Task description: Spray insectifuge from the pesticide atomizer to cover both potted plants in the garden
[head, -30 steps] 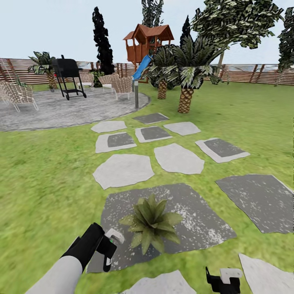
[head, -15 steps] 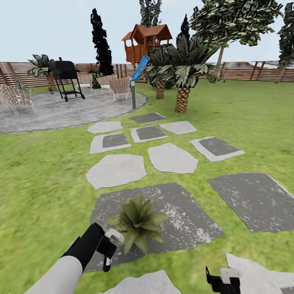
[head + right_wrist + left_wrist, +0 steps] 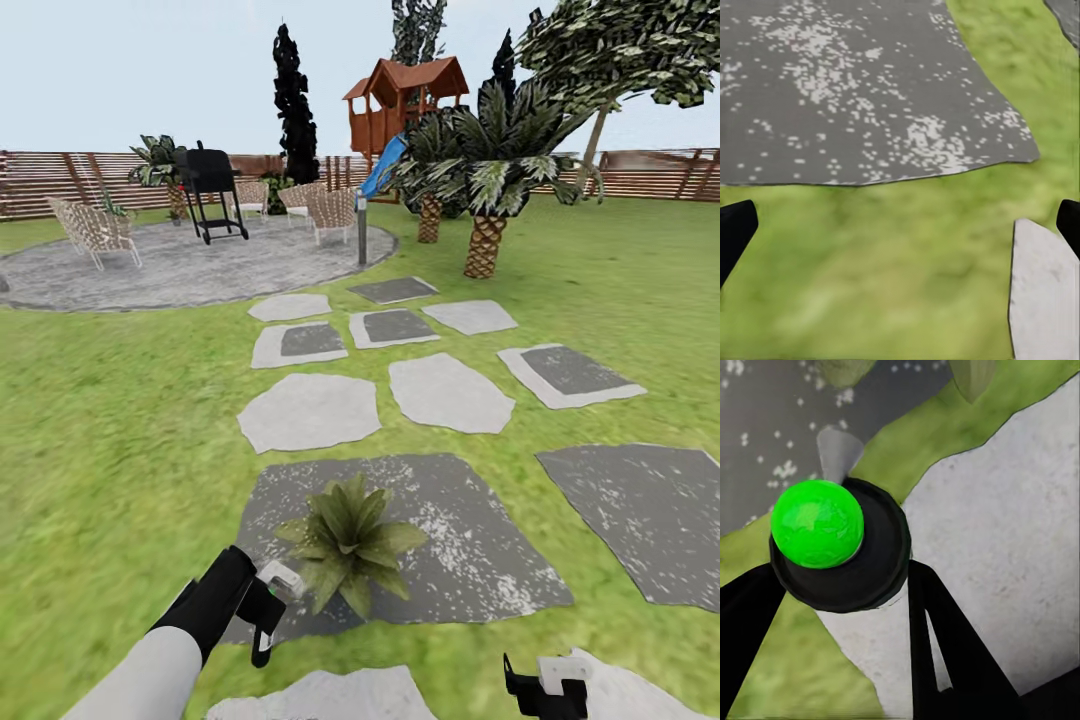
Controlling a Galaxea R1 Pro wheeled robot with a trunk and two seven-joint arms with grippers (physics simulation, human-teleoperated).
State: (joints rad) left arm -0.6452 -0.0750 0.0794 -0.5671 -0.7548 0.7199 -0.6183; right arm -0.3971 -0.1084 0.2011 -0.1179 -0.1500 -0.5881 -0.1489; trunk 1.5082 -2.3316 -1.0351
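Garden lawn (image 3: 100,430), stepping stones; dark slab (image 3: 460,540) near centre bearing one potted plant (image 3: 345,540). Left gripper (image 3: 268,600) pinches the pesticide atomizer (image 3: 280,580), nozzle just left of the leaves. Right gripper (image 3: 545,690), near right, spread, holding nothing. Judgement: aim the nozzle squarely at the rosette, sweep across all leaves, keep the bottle clear of foliage.

Dark speckled stone (image 3: 862,90), grass (image 3: 885,270), pale stone (image 3: 1044,292); tool (image 3: 900,225) fingers wide apart.
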